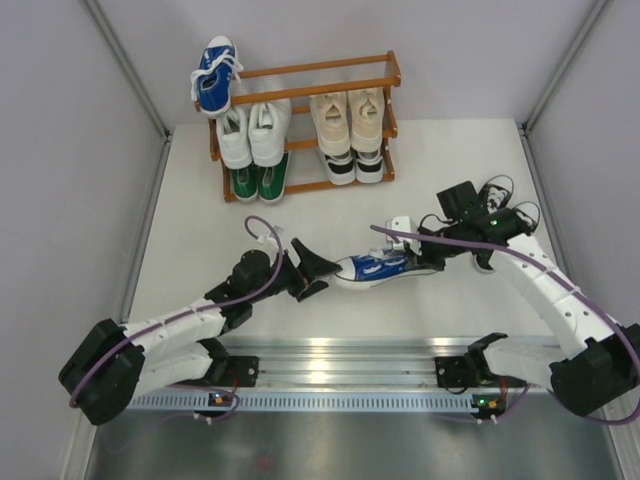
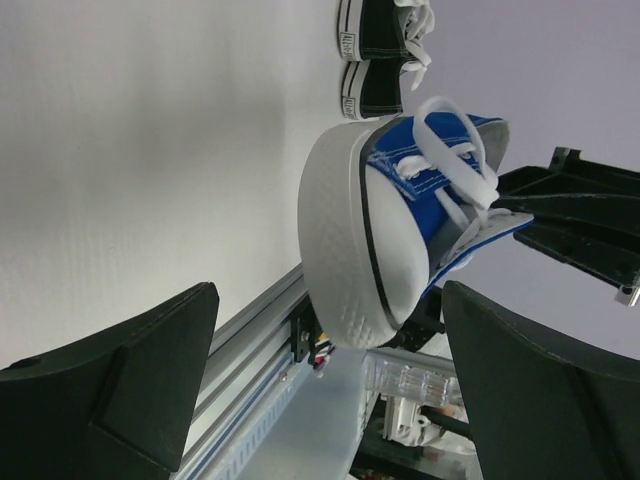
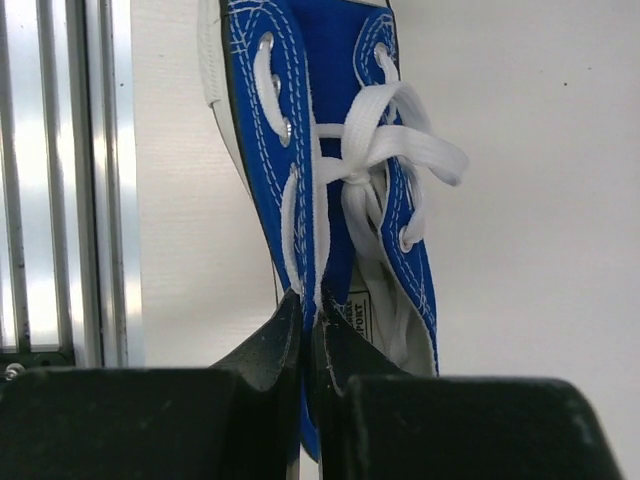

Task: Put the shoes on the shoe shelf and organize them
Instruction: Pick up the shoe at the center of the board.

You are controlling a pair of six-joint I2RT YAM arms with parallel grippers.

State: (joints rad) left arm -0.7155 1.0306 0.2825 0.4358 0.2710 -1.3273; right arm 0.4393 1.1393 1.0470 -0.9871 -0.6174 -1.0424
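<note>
A blue canvas shoe [image 1: 375, 268] with a white toe is held in the air above mid-table, toe pointing left. My right gripper [image 1: 425, 262] is shut on its heel end; in the right wrist view the gripper [image 3: 318, 318] pinches the shoe's [image 3: 300, 130] blue side wall beside the laces. My left gripper [image 1: 310, 275] stands open just off the toe. In the left wrist view the white toe [image 2: 360, 240] hangs between and beyond its wide-apart fingers [image 2: 120, 390], touching neither. The shoe shelf [image 1: 300, 125] at the back carries another blue shoe [image 1: 214, 75] on top, plus white [image 1: 255, 132], beige [image 1: 348, 115], green [image 1: 258, 182] and black-and-white [image 1: 354, 166] pairs.
Black canvas shoes [image 1: 495, 205] with white laces lie at the right, behind my right arm, and show as the black shoes [image 2: 375, 60] at the top of the left wrist view. An aluminium rail [image 1: 340, 370] runs along the near edge. Grey walls close both sides.
</note>
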